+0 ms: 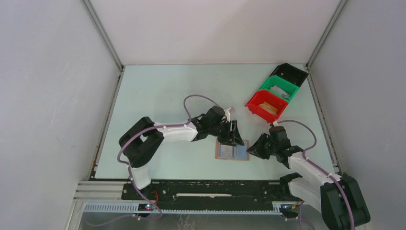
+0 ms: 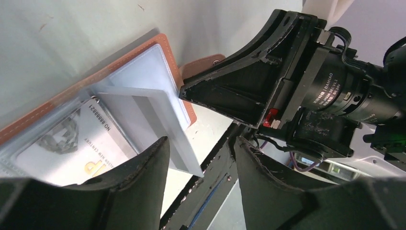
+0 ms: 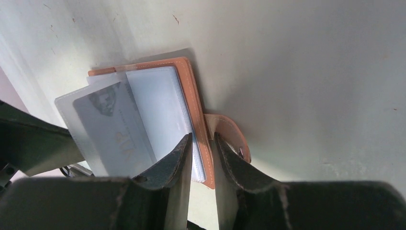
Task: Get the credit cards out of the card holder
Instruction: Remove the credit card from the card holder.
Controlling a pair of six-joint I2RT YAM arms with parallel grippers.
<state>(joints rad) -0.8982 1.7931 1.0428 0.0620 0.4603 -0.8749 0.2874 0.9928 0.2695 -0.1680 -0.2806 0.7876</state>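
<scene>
Two grippers on one card holder (image 3: 160, 96), Ana says. Which step is this?

Ben: The start of an extraction, I'd judge. I find no card lying loose on the table (image 1: 163, 91). What shows of the credit cards (image 2: 72, 148) sits inside the sleeves.

Ana: And the fingers?

Ben: The right gripper (image 3: 202, 139) stands at the holder's outer edge, its fingers (image 3: 167, 177) narrow. The stitched brown rim runs in the slit between them, and the strap tab (image 3: 227, 132) is just beside. Whether they pinch the cover or only bear down on it, I cannot tell. The left gripper (image 2: 200, 143) hangs over the open leaves, its fingers (image 2: 139, 187) fairly wide and holding nothing.

Ana: Where does the holder lie, and how does it look?

Ben: It lies flat and open on the table, near the arm bases, between the two grippers. It is tan-brown leather outside with clear plastic leaves inside, fanned rather than stacked. One leaf carries a silver-grey card with a portrait and a printed number. Over it lies a pale frosted rectangle (image 2: 153, 124) with a darker band, jutting past the holder's edge. Whether that is a card or an empty leaf, I can't say.

Ana: And the next move?

Ben: The left fingers need to come down on a card's exposed edge and close on the card alone, not on the slippery plastic. Then they draw it out along the sleeve's mouth while the right arm keeps the holder down. The cards are thin and flat, so there is little to grip. A skewed pull would likely drag the whole holder along.
</scene>
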